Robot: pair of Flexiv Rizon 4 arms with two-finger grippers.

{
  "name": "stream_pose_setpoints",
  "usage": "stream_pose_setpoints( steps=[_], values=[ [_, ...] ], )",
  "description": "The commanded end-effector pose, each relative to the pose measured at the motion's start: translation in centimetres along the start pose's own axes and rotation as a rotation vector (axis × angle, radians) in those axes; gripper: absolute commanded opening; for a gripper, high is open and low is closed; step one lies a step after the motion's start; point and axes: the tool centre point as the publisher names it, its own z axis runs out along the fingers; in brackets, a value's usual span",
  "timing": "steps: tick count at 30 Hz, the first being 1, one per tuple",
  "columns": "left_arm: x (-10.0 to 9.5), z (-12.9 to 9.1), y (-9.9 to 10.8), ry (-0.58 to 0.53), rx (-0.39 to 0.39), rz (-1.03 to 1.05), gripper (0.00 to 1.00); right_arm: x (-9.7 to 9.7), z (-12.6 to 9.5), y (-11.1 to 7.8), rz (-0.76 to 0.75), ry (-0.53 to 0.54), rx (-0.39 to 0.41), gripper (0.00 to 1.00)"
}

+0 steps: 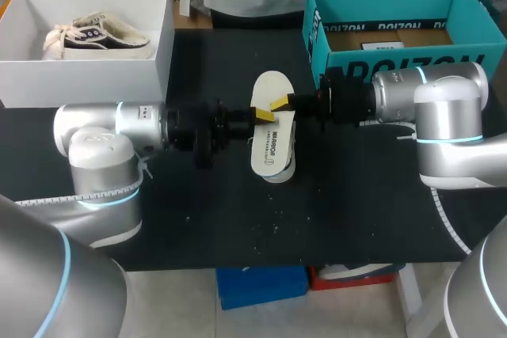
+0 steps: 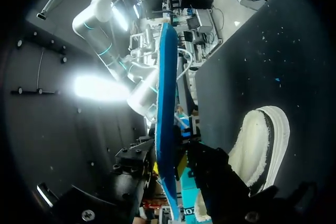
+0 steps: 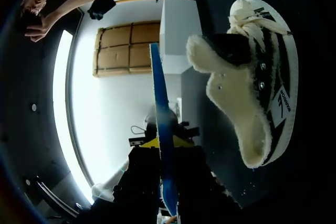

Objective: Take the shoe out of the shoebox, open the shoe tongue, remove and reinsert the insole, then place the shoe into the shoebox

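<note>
The white-topped, blue-bottomed insole [image 1: 272, 128] hangs level over the table's middle, between my two grippers. My right gripper [image 1: 281, 103] is shut on one long edge. My left gripper [image 1: 262, 115] is at the opposite edge. In the left wrist view the insole [image 2: 166, 93] stands edge-on between its fingers, which sit close on either side without clearly pinching it. The fluffy white and black shoe [image 1: 283, 170] stands upright on the black mat under the insole, mostly hidden; it shows beside the fingers as shoe [image 2: 260, 145] and shoe [image 3: 257, 77]. The insole [image 3: 160, 129] runs edge-on through my right gripper [image 3: 165, 156].
A white shoebox [image 1: 79, 81] at the back left holds a second shoe [image 1: 95, 35]. A teal shoebox [image 1: 380, 69] stands open at the back right, just behind my right arm. Bare black mat lies in front of the shoe.
</note>
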Motion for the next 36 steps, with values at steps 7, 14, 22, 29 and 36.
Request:
stream_pose_setpoints(
  steps=[7,14,22,29,36],
  values=[
    [0.2,0.3,0.4,-0.008,0.005,-0.014,0.0,-0.1,0.1,0.0,0.0,-0.001,-0.002,0.0],
    [-0.2,0.4,0.4,-0.008,0.016,-0.022,0.0,0.2,-0.2,-0.2,-0.01,-0.017,-0.035,1.0],
    [-0.6,-1.1,-1.5,0.078,0.064,-0.185,0.0,-0.1,-3.0,-1.6,-0.038,-0.149,-0.145,1.0],
    [-0.7,-3.0,-5.2,0.239,0.137,-0.3,0.0,-0.1,-6.5,-4.3,-0.044,-0.238,-0.235,1.0],
    [-0.5,-3.8,-6.9,0.307,0.204,-0.333,0.0,0.4,-8.0,-5.3,-0.06,-0.291,-0.297,1.0]
  ],
)
